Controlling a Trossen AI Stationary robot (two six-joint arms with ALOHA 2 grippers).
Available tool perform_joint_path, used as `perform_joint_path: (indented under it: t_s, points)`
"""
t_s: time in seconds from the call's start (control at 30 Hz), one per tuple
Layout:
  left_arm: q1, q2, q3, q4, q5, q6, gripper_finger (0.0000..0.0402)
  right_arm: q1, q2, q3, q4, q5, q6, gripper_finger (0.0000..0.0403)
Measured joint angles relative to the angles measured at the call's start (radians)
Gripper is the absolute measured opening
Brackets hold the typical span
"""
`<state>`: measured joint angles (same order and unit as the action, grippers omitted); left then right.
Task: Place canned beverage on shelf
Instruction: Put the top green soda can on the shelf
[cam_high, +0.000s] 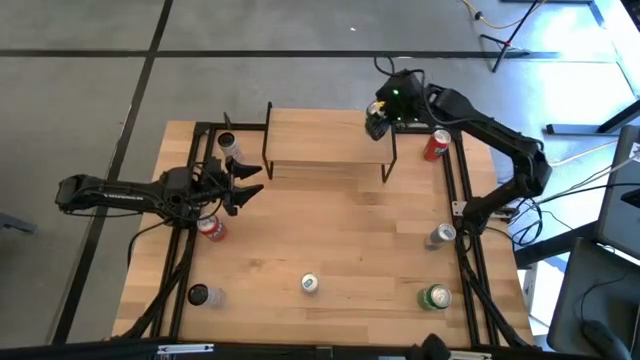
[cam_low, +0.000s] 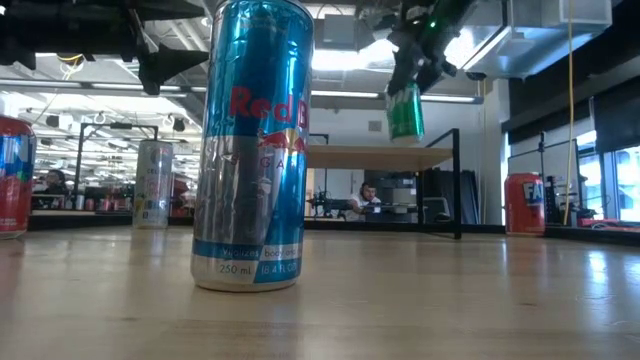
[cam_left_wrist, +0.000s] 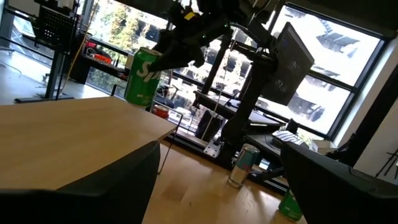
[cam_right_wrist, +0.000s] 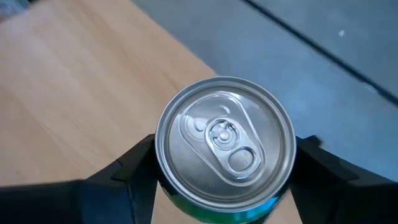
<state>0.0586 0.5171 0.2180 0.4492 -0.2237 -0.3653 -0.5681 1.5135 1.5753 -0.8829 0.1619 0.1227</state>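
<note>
The shelf (cam_high: 325, 140), a low rack with a light plank top and thin black legs, stands at the table's far middle. My right gripper (cam_high: 378, 122) is shut on a green can (cam_low: 405, 112) just above the shelf's far right corner. The can also shows in the left wrist view (cam_left_wrist: 142, 78) and, from the top, in the right wrist view (cam_right_wrist: 224, 146). My left gripper (cam_high: 240, 182) is open and empty, raised near the shelf's left end. My right gripper pinches the green can between its two fingers (cam_right_wrist: 134, 168), on opposite sides of the side wall (cam_right_wrist: 163, 186) just below the top rim. The fingers come from above, pointing down. The can hangs below them, slightly tilted, clear of the shelf top (cam_low: 380, 157).
Several more cans stand on the table: a red one (cam_high: 436, 146) right of the shelf, a silver one (cam_high: 230, 147) left of it, a red one (cam_high: 211, 229) under my left arm, and others along the near and right sides, among them a blue one (cam_low: 250, 150).
</note>
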Motion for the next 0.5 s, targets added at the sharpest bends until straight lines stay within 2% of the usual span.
perform_joint_path:
  t_s: [0.23, 0.5]
  points:
    - [0.0, 0.0, 0.0, 0.0, -0.002, -0.001, 0.0327, -0.002, 0.009, -0.036, 0.091, -0.015, 0.007, 0.0258]
    - [0.0, 0.0, 0.0, 0.0, -0.002, -0.026, 0.0327, -0.002, -0.01, -0.089, 0.071, -0.026, 0.014, 0.0258]
